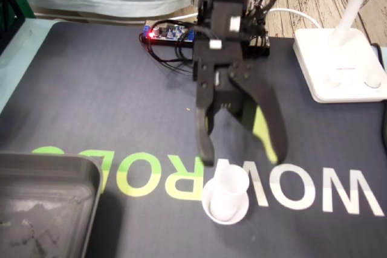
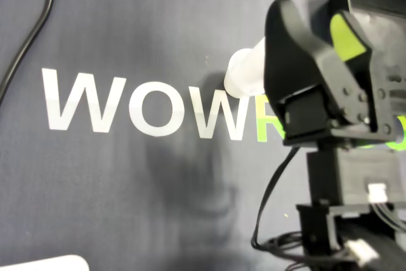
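Fixed and overhead views of a single arm above a dark mat point(image 1: 109, 101) that covers the table point(image 1: 12, 77). The gripper point(image 1: 243, 159) points roughly level above the mat, and its jaws stand wide apart with nothing between them. In the fixed view the black jaw hangs on the left and the jaw with the green inlay on the right.

A small white cup point(image 1: 227, 191) rests on the mat just in front of the jaw tips. It lies nearer the left tip, and its wider end is toward the bottom of that view. Whether the left tip touches the cup cannot be told. The cup sits where the white letters of the printed lettering point(image 1: 314, 194) meet the green ones.

In the overhead view the cup point(image 2: 244, 74) shows only in part, protruding on the left from under the black jaw.

A grey tray point(image 1: 48, 197) occupies the lower left corner of the fixed view, well apart from the cup. A white lamp base point(image 1: 338, 64) stands at the right edge. A circuit board point(image 1: 169, 33) with a lit red light lies behind the arm, with black wires trailing from it. A black cable point(image 2: 32, 36) crosses the upper left corner of the overhead view.
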